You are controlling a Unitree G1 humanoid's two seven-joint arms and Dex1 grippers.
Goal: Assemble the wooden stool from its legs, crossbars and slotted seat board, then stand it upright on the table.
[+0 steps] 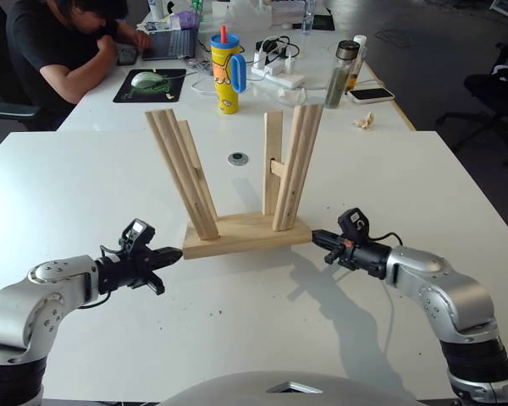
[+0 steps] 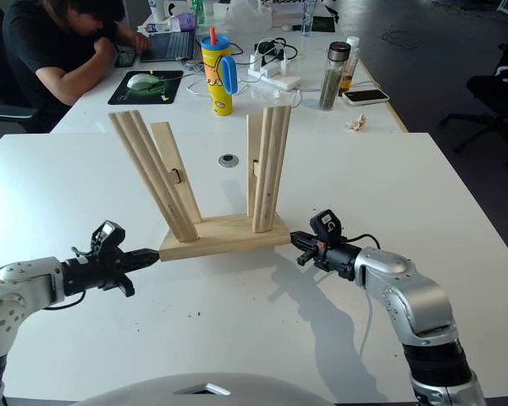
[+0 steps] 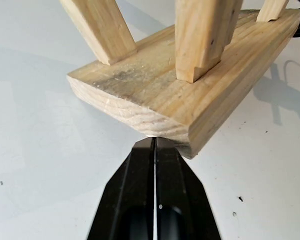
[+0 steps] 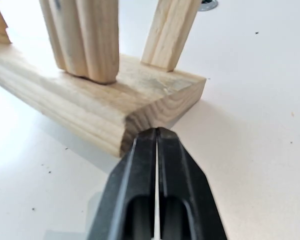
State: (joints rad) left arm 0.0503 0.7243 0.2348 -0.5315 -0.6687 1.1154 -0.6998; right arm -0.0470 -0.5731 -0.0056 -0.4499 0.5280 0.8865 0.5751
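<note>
The wooden stool is held upside down above the white table, its seat board (image 1: 245,235) pressed between my two grippers. Two groups of legs point upward, the left legs (image 1: 182,173) splayed to the left and the right legs (image 1: 292,169) nearly upright. A short crossbar (image 1: 277,167) joins the right pair. My left gripper (image 1: 176,255) is shut, and its tip (image 3: 154,142) touches the board's left end a little above the table. My right gripper (image 1: 316,238) is shut too, with its tip (image 4: 156,132) pressed against the board's right corner.
A round cable grommet (image 1: 237,158) sits in the table behind the stool. On the rear table stand a yellow cup (image 1: 226,72), a bottle (image 1: 343,74), a phone (image 1: 371,94) and cables, with a person seated at its far left.
</note>
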